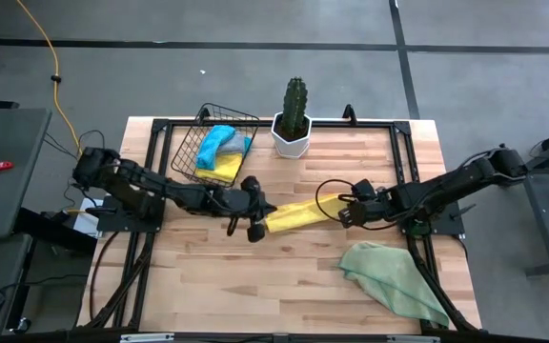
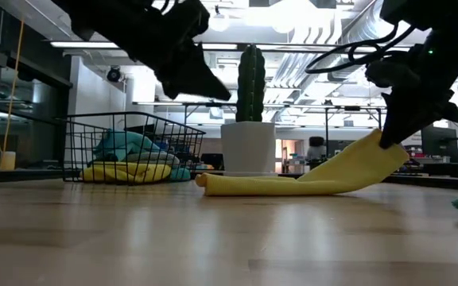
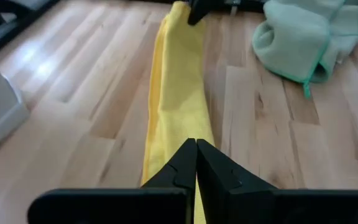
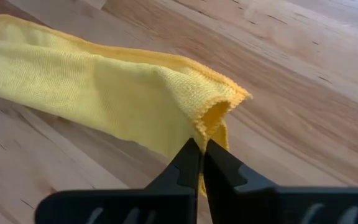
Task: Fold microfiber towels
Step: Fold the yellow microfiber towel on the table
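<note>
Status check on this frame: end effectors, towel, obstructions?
Left end effector shut above the yellow towel, no grip visible. Right end effector shut on its raised far end. Nothing blocking; green towel lies apart.

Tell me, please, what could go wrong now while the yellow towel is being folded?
1. The right end effector grips only the very corner of the yellow towel, lifted off the table; that thin grip might slip.
2. The left end effector has shut above the towel's other end, seemingly without cloth, so the fold may fail.
3. The potted cactus stands just behind the towel; a wide swing could knock it.
</note>
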